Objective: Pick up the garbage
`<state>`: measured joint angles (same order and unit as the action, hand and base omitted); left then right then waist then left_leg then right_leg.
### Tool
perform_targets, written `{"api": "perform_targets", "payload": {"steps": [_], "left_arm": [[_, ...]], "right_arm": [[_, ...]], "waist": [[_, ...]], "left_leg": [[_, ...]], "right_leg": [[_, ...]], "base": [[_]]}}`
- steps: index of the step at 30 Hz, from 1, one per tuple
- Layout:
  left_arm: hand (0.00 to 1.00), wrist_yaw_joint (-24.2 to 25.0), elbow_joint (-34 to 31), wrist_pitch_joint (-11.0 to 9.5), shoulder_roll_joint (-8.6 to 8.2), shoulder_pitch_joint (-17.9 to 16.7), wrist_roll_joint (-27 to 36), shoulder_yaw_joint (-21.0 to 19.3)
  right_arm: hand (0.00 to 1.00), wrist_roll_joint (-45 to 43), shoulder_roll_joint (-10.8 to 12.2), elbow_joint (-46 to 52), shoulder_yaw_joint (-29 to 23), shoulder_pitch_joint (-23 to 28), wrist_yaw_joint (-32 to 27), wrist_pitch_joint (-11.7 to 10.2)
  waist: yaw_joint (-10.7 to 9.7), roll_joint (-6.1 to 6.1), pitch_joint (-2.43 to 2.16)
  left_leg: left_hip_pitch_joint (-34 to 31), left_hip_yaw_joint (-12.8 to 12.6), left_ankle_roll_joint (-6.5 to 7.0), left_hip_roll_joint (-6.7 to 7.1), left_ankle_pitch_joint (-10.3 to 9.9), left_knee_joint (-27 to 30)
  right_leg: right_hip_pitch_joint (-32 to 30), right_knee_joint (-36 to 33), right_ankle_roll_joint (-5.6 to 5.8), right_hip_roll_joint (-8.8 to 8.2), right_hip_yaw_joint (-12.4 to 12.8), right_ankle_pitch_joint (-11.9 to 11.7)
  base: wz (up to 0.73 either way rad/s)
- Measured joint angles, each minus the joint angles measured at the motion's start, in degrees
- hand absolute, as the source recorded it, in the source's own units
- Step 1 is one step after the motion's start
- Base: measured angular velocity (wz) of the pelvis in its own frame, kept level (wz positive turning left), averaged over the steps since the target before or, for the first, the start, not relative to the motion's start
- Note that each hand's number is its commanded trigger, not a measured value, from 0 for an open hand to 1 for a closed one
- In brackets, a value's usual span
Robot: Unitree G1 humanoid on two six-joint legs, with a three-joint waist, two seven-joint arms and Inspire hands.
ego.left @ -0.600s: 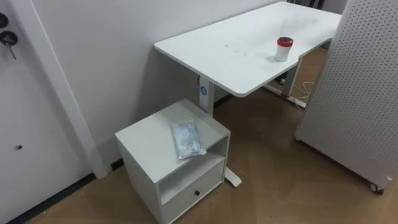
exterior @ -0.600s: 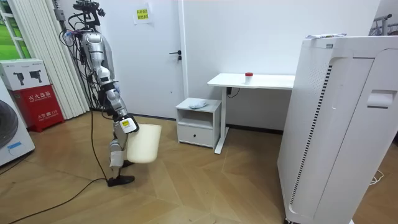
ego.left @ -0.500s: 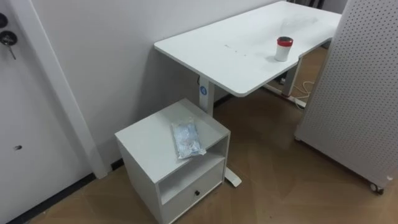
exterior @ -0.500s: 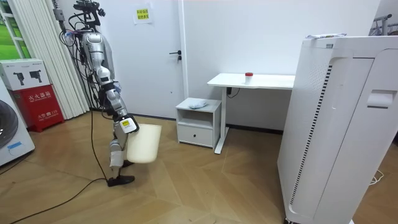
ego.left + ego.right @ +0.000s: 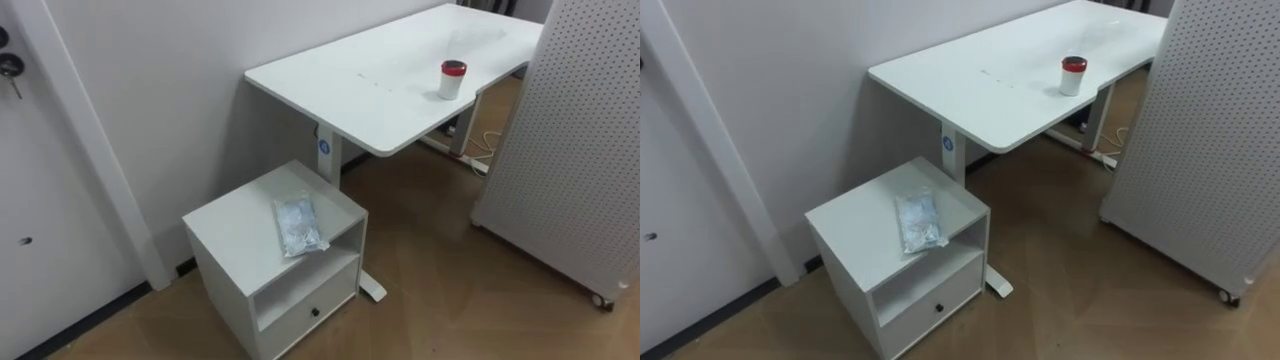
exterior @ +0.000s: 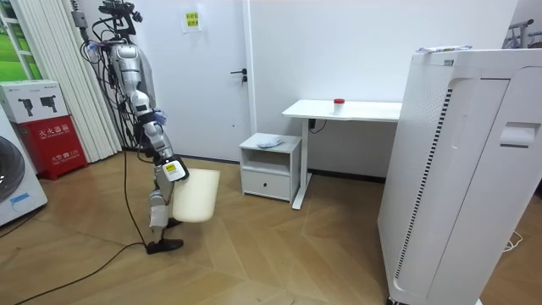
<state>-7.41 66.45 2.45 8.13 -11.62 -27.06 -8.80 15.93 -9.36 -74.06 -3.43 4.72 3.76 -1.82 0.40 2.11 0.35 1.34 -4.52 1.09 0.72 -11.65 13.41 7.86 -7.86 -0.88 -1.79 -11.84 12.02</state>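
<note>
In the room view the robot stands on the wooden floor at the left, near the door (image 6: 222, 76) and facing the furniture to the right. Its right robot hand (image 6: 174, 169) hangs low at its side, against the rim of a cream bin (image 6: 197, 196) that is clear of the floor. That robot hand is clamped on the bin.

From the head camera we look down on a small white cabinet (image 5: 232, 222) standing against the wall. The garbage, a crumpled clear plastic wrapper (image 5: 299, 224), lies on the cabinet's top near its right front edge, above the open shelf and the drawer (image 5: 312, 306). Just to the right of the cabinet and farther back stands the white worktop (image 5: 360, 85). A white cup with a red lid (image 5: 452, 80) stands upright on the worktop, towards its right. A white perforated panel (image 5: 580, 150) stands on the floor at the far right.
</note>
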Motion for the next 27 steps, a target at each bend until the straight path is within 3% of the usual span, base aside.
{"api": "perform_targets", "payload": {"steps": [4,7,10,12,14,17,21,22,23,25,26,27], "left_arm": [[0.00,-0.95,0.06,0.01,-0.15,-0.25,0.00,-0.08],[0.00,-0.91,0.12,0.06,-0.25,-0.23,0.31,0.13],[0.00,-0.87,0.21,0.21,-0.24,-0.40,0.55,0.15],[0.00,-0.59,0.24,0.62,-0.22,-0.24,-0.11,-0.06],[0.00,-0.25,0.49,0.96,-0.15,-0.24,-0.11,-0.15],[0.00,1.25,0.59,1.32,-0.17,-0.34,0.00,-1.21],[0.00,1.66,0.68,1.40,-0.30,-0.61,-0.08,-1.15],[0.00,1.66,0.68,1.44,-0.29,-0.72,-0.06,-1.16],[0.00,1.67,0.75,1.50,-0.23,-1.33,0.06,-0.99],[0.00,1.70,0.67,1.52,-0.30,-1.79,0.54,0.52],[0.00,1.74,0.64,1.61,-0.30,-2.26,0.59,0.99],[0.00,1.74,0.65,1.65,-0.22,-2.98,0.57,0.96]], "right_arm": [[1.00,-0.01,0.00,-0.03,-0.04,0.04,0.00,0.00],[1.00,0.04,-0.01,-0.01,0.00,-0.10,0.04,0.05],[1.00,0.03,-0.03,-0.09,0.15,-0.05,0.05,0.36],[1.00,0.00,-0.09,-0.06,-0.04,-0.04,0.20,0.63],[1.00,0.00,-0.11,0.03,-0.10,-0.04,0.49,0.66],[1.00,-0.17,-0.16,0.39,-0.05,-0.07,1.19,0.55],[1.00,-0.11,-0.32,0.60,-0.62,0.45,1.35,0.26],[1.00,0.14,-0.35,0.57,-0.67,0.45,1.31,0.24],[1.00,1.07,-0.45,0.40,-0.49,0.42,1.27,0.25],[1.00,3.03,-1.15,0.47,-0.10,1.06,1.07,0.24],[1.00,4.08,-1.60,0.46,-0.09,1.16,0.69,0.73],[1.00,4.14,-1.80,0.48,0.00,1.77,0.46,1.16]], "waist": [[-0.03,-0.07,0.05],[-0.03,-0.34,-0.46],[-0.16,-0.21,-0.43],[-0.25,0.07,-0.49],[0.06,0.15,-0.10],[0.96,0.38,0.01],[0.70,0.63,-0.01],[0.57,0.66,0.02],[0.54,0.68,0.15],[0.11,0.73,0.02],[0.40,0.79,-0.06],[1.46,0.54,-0.03]], "left_leg": [[-0.11,0.00,0.01,0.00,-0.02,0.03],[-0.70,0.02,0.01,-0.09,-0.18,0.25],[-1.08,0.07,-0.02,-0.17,-0.54,0.67],[-2.20,0.25,-0.06,-0.55,-1.75,3.46],[-2.92,0.17,-0.31,-1.15,-3.01,6.49],[-5.26,-0.13,-0.92,-2.18,-4.50,12.95],[-7.08,-0.54,-0.97,-2.38,-4.51,16.24],[-8.35,-0.41,-1.19,-2.49,-4.25,18.73],[-12.48,-0.23,-1.20,-2.46,-3.39,25.27],[-16.84,-0.18,-0.92,-0.62,-3.40,21.97],[-19.71,-0.24,-1.43,0.31,-1.88,16.26],[-21.76,-0.43,-1.58,0.69,1.56,10.31]], "right_leg": [[-0.03,-0.01,0.01,0.02,-0.07,0.00],[-0.66,-0.22,0.03,0.10,-0.04,0.03],[-0.95,-0.37,0.04,0.14,-0.12,0.20],[-1.59,-2.72,-0.01,-0.03,-0.97,1.62],[-2.22,-5.40,-0.18,-0.12,-0.86,3.12],[-3.17,-8.20,-0.86,-0.08,-0.23,4.93],[-4.38,-11.14,-1.71,-0.04,-0.10,7.04],[-4.32,-11.22,-1.90,0.02,-0.06,7.16],[-3.56,-11.64,-2.60,0.08,1.36,7.82],[-3.37,-12.55,-2.86,-0.29,2.58,8.94],[-3.80,-13.40,-2.93,-0.41,3.09,10.09],[-3.58,-13.90,-2.74,-0.43,3.78,11.01]], "base": [[0.00],[0.00],[0.00],[0.08],[-0.01],[-0.09],[0.10],[0.13],[0.12],[0.17],[-0.06],[-0.26]]}}
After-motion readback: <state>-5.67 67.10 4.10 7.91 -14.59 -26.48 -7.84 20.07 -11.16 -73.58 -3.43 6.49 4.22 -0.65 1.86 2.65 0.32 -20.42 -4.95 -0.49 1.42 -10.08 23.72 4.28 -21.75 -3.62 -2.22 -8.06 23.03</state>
